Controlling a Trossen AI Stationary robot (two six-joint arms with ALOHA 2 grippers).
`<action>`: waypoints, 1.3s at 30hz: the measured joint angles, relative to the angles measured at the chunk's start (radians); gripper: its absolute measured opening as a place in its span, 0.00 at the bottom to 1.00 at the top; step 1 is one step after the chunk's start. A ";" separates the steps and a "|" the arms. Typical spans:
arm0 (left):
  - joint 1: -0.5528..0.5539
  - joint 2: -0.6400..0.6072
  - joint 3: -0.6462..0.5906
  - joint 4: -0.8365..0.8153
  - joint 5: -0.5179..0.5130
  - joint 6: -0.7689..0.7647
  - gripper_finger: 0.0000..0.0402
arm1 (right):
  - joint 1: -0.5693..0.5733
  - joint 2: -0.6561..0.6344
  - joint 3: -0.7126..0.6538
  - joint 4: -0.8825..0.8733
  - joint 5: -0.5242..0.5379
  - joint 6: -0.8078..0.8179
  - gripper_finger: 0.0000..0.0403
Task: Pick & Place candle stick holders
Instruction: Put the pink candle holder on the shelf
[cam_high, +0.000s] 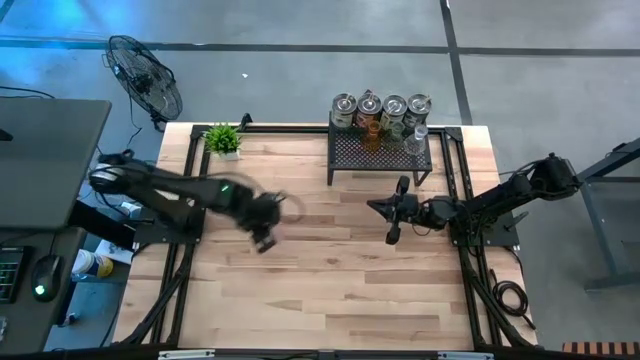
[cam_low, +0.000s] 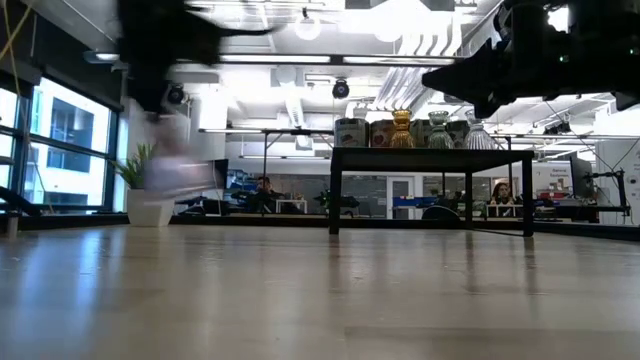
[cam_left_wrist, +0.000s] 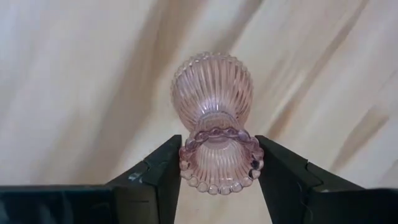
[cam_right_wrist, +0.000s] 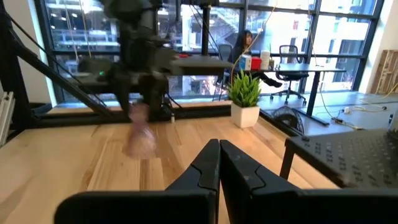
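Observation:
A pink ribbed glass candle stick holder (cam_left_wrist: 212, 93) is between the fingers of my left gripper (cam_left_wrist: 217, 149), which is shut on it over the table's left middle (cam_high: 265, 235). The low view shows it as a pink blur (cam_low: 175, 150) above the wood. Several more candle stick holders (cam_high: 382, 110), silvery, amber and clear, stand on their bases on top of the black mesh rack (cam_high: 380, 158) at the far edge. My right gripper (cam_right_wrist: 219, 163) is shut and holds nothing. It points level toward the table's left, in front of the rack (cam_high: 392, 215). My left gripper pinches the pink holder's flared, bead-edged end (cam_left_wrist: 189, 163) between its two fingers, one on each side. The fingers come from above, pointing steeply down. The ribbed bulb (cam_left_wrist: 212, 87) hangs below the fingers, clear of the table.
A small potted plant (cam_high: 223, 138) stands at the far left corner. A black frame (cam_high: 190, 170) runs along the table's left and right sides. Bare wood (cam_high: 330, 290) stretches across the middle and near half. A fan (cam_high: 145, 80) stands beyond the far left corner.

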 joint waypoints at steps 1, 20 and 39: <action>0.040 0.031 0.025 0.046 0.001 0.084 0.42 | 0.000 0.000 0.000 0.008 0.000 -0.005 0.00; 0.232 0.657 0.619 0.132 0.080 0.812 0.42 | 0.000 0.000 0.001 0.019 0.003 -0.004 0.00; 0.236 0.621 0.641 0.118 0.021 0.879 0.73 | 0.000 0.000 0.001 0.013 0.003 0.001 0.00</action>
